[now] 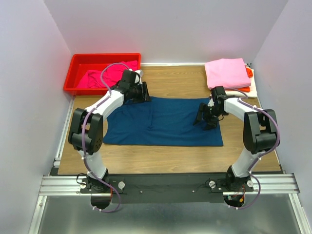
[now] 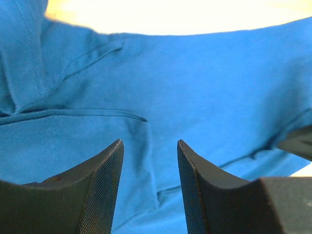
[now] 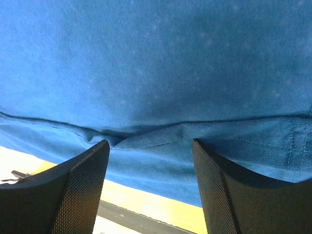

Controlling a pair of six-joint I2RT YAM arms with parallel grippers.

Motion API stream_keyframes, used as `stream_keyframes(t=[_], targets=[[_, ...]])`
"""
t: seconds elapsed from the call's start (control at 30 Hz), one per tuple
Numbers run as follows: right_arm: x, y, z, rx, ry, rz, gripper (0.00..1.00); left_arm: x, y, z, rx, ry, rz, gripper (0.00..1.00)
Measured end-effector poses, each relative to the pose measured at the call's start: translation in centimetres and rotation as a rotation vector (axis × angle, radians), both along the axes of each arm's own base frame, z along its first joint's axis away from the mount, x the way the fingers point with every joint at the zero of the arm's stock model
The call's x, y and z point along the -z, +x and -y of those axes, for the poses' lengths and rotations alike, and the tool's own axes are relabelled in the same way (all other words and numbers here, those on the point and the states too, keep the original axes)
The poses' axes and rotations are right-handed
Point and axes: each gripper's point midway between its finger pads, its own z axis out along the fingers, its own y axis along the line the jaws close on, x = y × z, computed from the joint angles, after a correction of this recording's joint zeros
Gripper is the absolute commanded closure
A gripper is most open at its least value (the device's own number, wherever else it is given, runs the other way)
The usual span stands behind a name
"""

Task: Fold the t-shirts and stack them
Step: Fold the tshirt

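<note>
A dark navy t-shirt [image 1: 163, 122] lies spread flat across the middle of the table. My left gripper [image 1: 145, 92] is open at its far left corner, its jaws over folds and a hem of the blue cloth [image 2: 161, 87]. My right gripper [image 1: 204, 121] is open over the shirt's right part, jaws above a hemmed edge [image 3: 161, 141]. A magenta t-shirt [image 1: 109, 75] lies in the red bin. A light pink folded shirt [image 1: 226, 73] tops a stack at the far right, with orange [image 1: 249, 73] and cream [image 1: 252, 87] edges showing under it.
The red plastic bin [image 1: 80, 63] stands at the far left corner. White walls close in the table on three sides. A metal rail [image 1: 165, 183] runs along the near edge by the arm bases.
</note>
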Motion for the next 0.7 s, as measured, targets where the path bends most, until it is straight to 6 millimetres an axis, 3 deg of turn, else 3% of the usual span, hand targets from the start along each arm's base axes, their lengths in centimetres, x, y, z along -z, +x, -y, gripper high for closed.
stream_keyframes(t=[0.07, 0.17, 0.37, 0.47, 0.7], targets=[[-0.1, 0.3, 0.1, 0.001, -0.009, 0.002, 0.24, -1.2, -0.5, -0.3, -0.004, -0.006, 0.03, 0.44], [-0.2, 1.2, 0.3, -0.003, -0.026, 0.019, 0.24, -1.0, -1.4, -1.1, -0.022, 0.01, 0.036, 0.45], [-0.6, 4.8, 0.7, 0.005, -0.076, 0.091, 0.24, 5.2, -5.6, -3.3, -0.05, 0.094, -0.094, 0.46], [0.0, 5.5, 1.0, 0.008, -0.096, 0.099, 0.24, 7.2, -7.2, -4.2, -0.057, 0.123, -0.142, 0.46], [0.2, 5.6, 1.4, 0.026, -0.119, 0.111, 0.24, 7.5, -7.5, -4.5, -0.07, 0.108, -0.084, 0.46]])
